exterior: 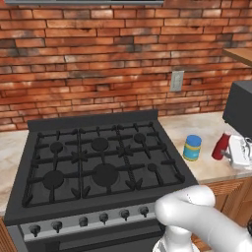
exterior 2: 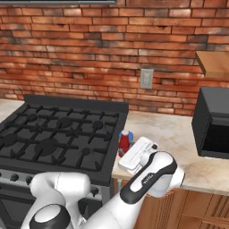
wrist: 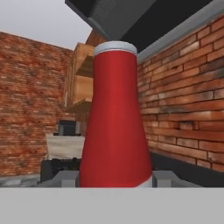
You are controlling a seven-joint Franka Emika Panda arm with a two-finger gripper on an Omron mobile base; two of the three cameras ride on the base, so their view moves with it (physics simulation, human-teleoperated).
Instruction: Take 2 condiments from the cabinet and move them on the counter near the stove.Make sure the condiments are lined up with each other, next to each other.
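Right of centre, on the beige counter (exterior: 206, 167) beside the stove (exterior: 98, 162), the gripper (exterior: 229, 151) grasps the red bottle (exterior: 220, 146), tilted, near the blue-lidded jar (exterior: 192, 147). Judged step: placing the second condiment. Next: stand it upright beside the jar, then release.

Base views flanking stove (exterior: 98, 162)
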